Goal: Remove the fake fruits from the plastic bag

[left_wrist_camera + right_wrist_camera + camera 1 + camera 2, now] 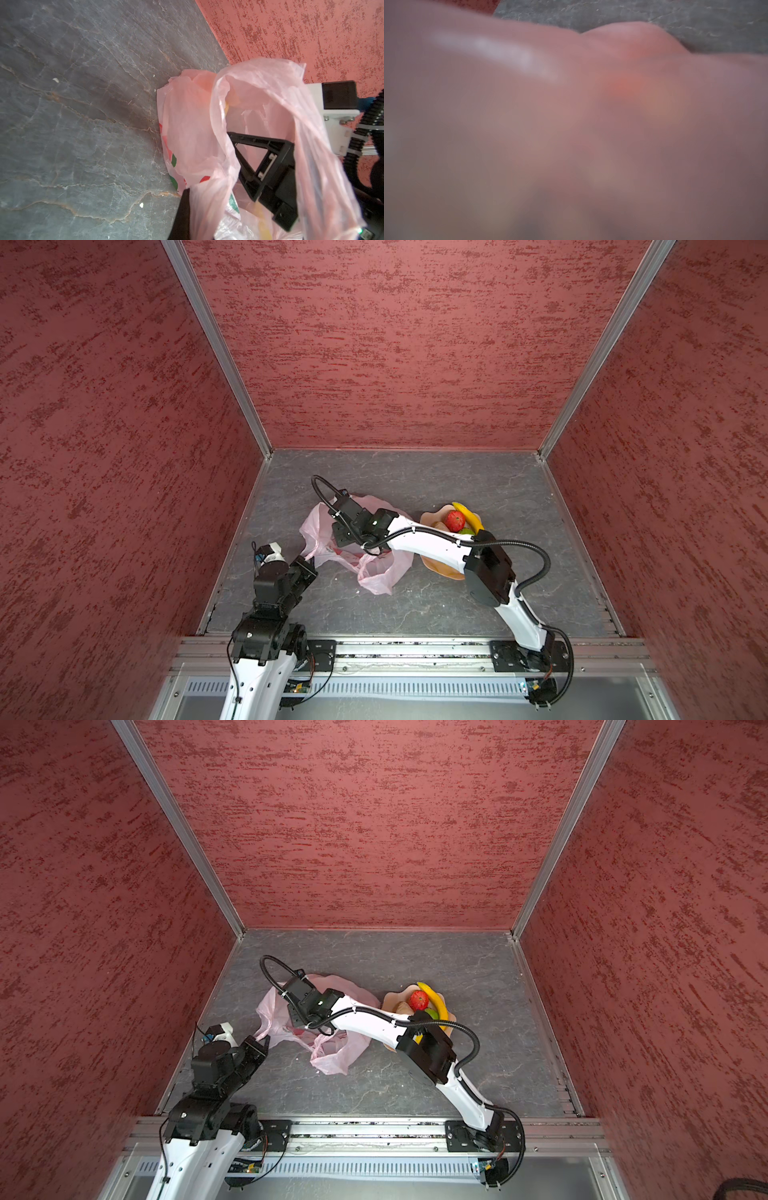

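The pale-pink plastic bag (376, 577) (332, 1060) lies crumpled in the middle of the floor. My left gripper (309, 559) (264, 1039) is shut on a strip of the bag's film at the bag's left edge; the left wrist view shows that pinched film (204, 209). My right gripper (341, 531) reaches down into the bag's mouth. One of its black fingers (255, 143) shows inside, and its tips are hidden. Pink film (529, 124) blurs most of the right wrist view. A yellow shape (264, 226) shows through the film. A red fruit (455, 520), a banana (471, 517) and a green fruit (467, 532) lie on the plate.
The tan wavy-edged plate (430, 517) (392, 999) sits right of the bag, partly under my right forearm. Red textured walls close in the grey stone floor (415, 481) on three sides. A metal rail (415, 649) runs along the front.
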Tool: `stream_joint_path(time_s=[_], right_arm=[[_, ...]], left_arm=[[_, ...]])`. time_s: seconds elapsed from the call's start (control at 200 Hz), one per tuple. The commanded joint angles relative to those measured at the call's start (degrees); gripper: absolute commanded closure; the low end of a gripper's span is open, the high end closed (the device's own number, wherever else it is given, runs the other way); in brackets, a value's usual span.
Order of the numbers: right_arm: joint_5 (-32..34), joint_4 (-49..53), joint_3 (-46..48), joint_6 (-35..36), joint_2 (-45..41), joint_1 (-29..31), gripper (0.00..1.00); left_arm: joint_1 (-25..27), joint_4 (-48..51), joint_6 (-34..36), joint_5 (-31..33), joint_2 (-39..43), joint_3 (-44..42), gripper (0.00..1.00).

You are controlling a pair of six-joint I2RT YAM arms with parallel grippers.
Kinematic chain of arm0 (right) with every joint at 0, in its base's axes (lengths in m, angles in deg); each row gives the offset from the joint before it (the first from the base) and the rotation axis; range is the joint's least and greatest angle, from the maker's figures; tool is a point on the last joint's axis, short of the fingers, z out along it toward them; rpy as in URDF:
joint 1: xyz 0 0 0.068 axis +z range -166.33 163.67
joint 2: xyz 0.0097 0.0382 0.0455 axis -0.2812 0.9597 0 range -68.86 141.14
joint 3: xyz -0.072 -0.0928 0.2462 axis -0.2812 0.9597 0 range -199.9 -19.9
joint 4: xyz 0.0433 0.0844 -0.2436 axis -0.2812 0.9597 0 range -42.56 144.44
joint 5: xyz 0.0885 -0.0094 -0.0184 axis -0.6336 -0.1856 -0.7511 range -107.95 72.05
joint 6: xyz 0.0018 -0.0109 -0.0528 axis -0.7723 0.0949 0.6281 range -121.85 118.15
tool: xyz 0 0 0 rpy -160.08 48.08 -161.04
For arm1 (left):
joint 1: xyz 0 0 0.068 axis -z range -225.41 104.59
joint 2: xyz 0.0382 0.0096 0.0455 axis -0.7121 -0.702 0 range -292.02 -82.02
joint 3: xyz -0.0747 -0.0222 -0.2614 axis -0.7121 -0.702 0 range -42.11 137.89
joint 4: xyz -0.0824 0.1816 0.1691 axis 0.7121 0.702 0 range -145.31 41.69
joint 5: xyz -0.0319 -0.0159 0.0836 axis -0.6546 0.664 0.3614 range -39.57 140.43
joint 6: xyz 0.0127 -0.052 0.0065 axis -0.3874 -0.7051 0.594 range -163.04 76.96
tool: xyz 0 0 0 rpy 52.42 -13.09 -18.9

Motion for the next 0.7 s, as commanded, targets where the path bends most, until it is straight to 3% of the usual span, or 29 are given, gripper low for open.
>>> stream_joint_path(time_s=[0.0,0.225,0.376,0.696], right_arm=[[7.4,0.9,-2.3,-2.1,1.9,-1.3,0.48],[13.9,-3.6,-1.9,-3.7,4.5,-3.1,0.29],[16.9,-10.9,0.1,-3.6,5.9,-3.7,0.22],[14.9,-15.2,0.2,-5.6,8.7,-5.2,0.18]], left_arm=[[0.4,4.7,-1.5,0.4,2.1,-1.2,1.0],[0.4,8.0,-2.1,-0.1,4.2,-2.1,1.0],[0.5,7.5,-3.0,-0.7,4.7,-3.2,1.0],[0.6,6.9,-3.2,-1.5,4.7,-3.9,1.0]])
